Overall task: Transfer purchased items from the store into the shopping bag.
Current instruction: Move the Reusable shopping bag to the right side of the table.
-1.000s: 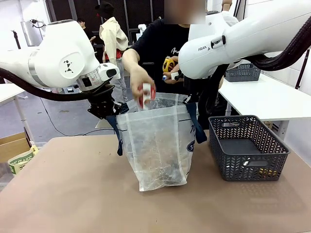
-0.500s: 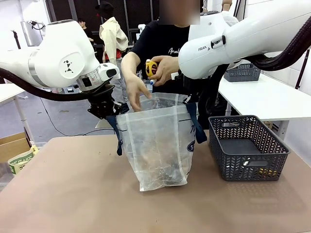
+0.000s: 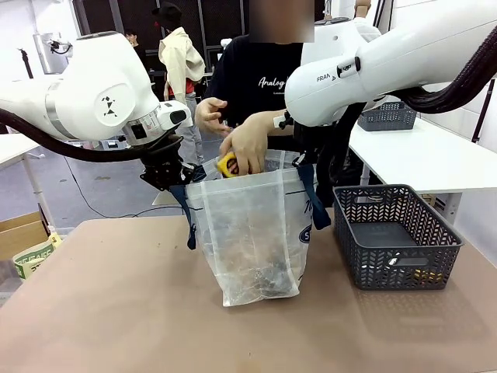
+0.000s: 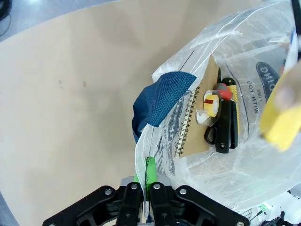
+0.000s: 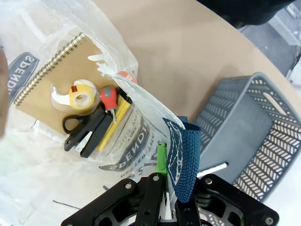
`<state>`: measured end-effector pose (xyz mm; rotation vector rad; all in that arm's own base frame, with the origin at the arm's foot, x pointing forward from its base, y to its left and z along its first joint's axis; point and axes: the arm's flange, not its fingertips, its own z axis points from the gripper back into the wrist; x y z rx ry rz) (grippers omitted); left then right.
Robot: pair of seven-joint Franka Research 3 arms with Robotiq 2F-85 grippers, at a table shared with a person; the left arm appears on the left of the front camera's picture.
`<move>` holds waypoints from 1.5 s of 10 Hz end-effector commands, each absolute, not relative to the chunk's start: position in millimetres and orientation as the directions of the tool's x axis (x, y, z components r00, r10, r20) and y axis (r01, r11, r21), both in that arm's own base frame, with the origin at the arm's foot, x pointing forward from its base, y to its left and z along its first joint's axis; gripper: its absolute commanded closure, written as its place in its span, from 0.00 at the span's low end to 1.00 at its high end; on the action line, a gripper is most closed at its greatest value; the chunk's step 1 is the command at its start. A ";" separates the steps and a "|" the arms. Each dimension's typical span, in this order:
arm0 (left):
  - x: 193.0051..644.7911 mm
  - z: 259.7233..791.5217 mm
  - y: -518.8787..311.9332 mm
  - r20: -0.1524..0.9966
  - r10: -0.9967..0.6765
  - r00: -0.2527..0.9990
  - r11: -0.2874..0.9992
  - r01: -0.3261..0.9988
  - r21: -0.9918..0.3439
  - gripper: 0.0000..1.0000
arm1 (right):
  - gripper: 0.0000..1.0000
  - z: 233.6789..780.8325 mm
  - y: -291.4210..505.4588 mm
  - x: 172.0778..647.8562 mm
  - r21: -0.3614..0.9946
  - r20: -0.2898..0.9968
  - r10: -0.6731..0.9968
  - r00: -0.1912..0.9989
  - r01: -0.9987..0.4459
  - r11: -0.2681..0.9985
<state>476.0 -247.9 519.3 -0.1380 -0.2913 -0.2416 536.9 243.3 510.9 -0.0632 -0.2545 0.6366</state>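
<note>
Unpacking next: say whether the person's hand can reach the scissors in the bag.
Probably yes: left gripper and right gripper hold the shopping bag open, the hand is at its mouth, scissors lie uncovered.

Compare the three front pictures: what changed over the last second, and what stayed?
The person's first hand let a red-and-white item go into the shopping bag and drew back to the chest. The other hand brought the yellow item down to its mouth. Left gripper and right gripper stayed shut on its rim; basket unmoved.
</note>
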 end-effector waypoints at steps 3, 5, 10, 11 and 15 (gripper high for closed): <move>473.1 520.3 -246.0 0.304 -0.201 0.931 0.965 0.241 -0.100 1.00 | 1.00 510.4 241.5 536.7 -0.137 0.214 0.594 0.776 -0.578 0.804; 473.1 520.3 -246.0 0.304 -0.201 0.931 0.965 0.241 -0.100 1.00 | 1.00 510.4 241.5 536.7 -0.137 0.214 0.594 0.776 -0.578 0.804; 473.1 520.3 -246.0 0.304 -0.201 0.931 0.965 0.241 -0.100 1.00 | 1.00 510.4 241.5 536.7 -0.137 0.214 0.594 0.776 -0.578 0.804; 473.1 520.3 -246.0 0.304 -0.201 0.931 0.965 0.241 -0.100 1.00 | 1.00 510.4 241.5 536.7 -0.137 0.214 0.594 0.776 -0.578 0.804; 473.1 520.3 -246.0 0.304 -0.201 0.931 0.965 0.241 -0.100 1.00 | 1.00 510.4 241.5 536.7 -0.137 0.214 0.594 0.776 -0.578 0.804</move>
